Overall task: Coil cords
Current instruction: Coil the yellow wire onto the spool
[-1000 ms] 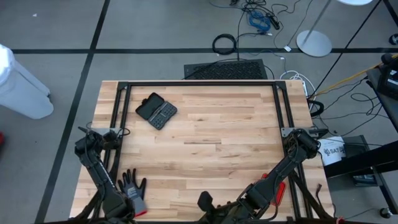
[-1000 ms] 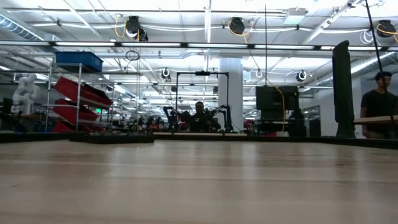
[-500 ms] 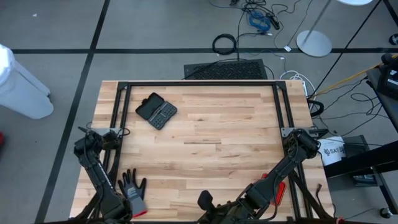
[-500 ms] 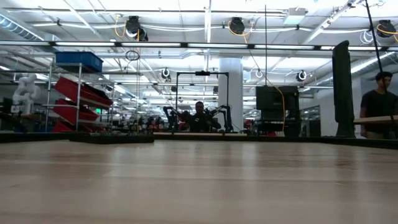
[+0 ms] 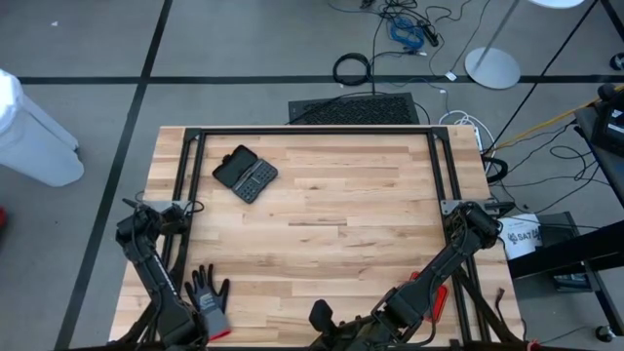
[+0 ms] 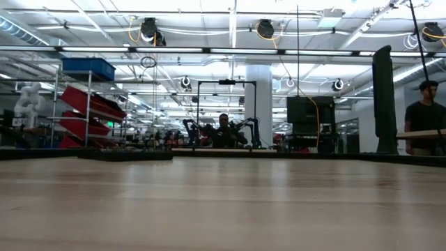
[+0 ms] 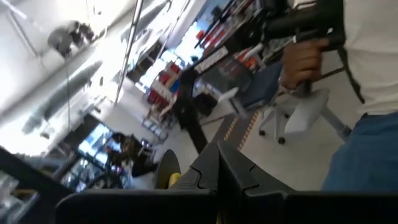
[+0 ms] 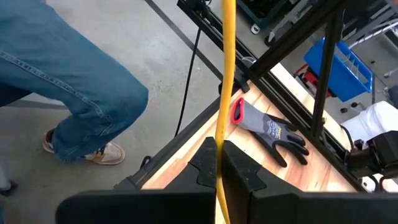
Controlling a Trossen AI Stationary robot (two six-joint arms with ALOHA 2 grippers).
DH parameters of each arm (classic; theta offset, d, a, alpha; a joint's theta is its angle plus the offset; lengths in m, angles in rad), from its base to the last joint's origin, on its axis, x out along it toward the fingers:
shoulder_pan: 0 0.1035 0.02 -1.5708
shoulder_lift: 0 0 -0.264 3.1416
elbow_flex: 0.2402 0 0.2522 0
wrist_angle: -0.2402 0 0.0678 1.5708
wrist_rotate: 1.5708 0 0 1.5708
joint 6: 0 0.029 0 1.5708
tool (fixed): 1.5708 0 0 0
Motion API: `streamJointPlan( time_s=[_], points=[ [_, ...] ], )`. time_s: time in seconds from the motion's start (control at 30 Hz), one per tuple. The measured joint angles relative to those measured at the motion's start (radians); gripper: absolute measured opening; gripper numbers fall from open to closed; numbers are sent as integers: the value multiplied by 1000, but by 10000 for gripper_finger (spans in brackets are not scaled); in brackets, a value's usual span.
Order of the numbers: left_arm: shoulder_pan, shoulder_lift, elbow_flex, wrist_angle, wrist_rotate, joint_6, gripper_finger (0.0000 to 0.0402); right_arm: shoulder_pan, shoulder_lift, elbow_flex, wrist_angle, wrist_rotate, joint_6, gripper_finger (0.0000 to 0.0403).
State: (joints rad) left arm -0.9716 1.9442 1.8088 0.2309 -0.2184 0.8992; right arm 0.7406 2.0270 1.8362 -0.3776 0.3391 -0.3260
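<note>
Looks down on a big light wooden table (image 5: 341, 195) with a dark metal frame around it.

Right claw (image 8: 218, 146) – shut tight on a thin yellow cord (image 8: 226, 74). Hangs over the table by its near edge, well above the wood. Pinches the cord between its two dark fingers, with the cord running straight up and away from them, out over the near edge of the table. Only shows this straight piece of cord; no way to tell where the rest of it goes.

Left claw (image 7: 218, 152) – shut too, fingers pressed together. Points about level, away from the table, out into the room. Has a small yellow bit just beside its fingers, but too blurry to tell what that is or if the claw grips it.

On the table, by the near left corner: a grey knit glove with a red cuff (image 5: 207, 292), lying flat. On the table, toward the far left corner: a flat black plastic case (image 5: 245, 175), lying open, well apart from the glove.

Beside the table, on the grey floor: a person's leg in blue jeans (image 8: 68, 93), with a light shoe. Also a person's hand (image 7: 300, 59) gripping something black, away from the table.
</note>
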Motion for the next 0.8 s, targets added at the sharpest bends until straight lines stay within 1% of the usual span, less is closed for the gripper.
streamJointPlan(
  time_s=[0.13, 0.27, 0.33, 0.4, 0.5, 0.57, 0.67, 0.8],
  points=[
    [14, 0, 0, -11, -55, -30, 0, 0, 0, 0, -19, 7, 3, 0],
    [33, 0, 0, -31, -157, -78, 0, 5, 0, 0, -21, 84, 23, 9],
    [41, 0, 0, -33, -204, -86, 0, 13, -3, 0, -34, 146, 27, 27],
    [50, 0, 0, -30, -222, -91, 0, 27, -11, 0, -54, 223, 40, 52],
    [55, 0, 0, -29, -247, -106, 0, 53, -34, 0, -122, 366, 86, 96],
    [55, 0, 0, -29, -273, -107, 0, 70, -51, 0, -194, 440, 131, 126],
    [55, 0, 0, -29, -294, -107, 0, 96, -80, 0, -293, 492, 217, 166],
    [55, 0, 0, -32, -296, -105, 0, 140, -123, 0, -376, 501, 323, 202]
  ],
)
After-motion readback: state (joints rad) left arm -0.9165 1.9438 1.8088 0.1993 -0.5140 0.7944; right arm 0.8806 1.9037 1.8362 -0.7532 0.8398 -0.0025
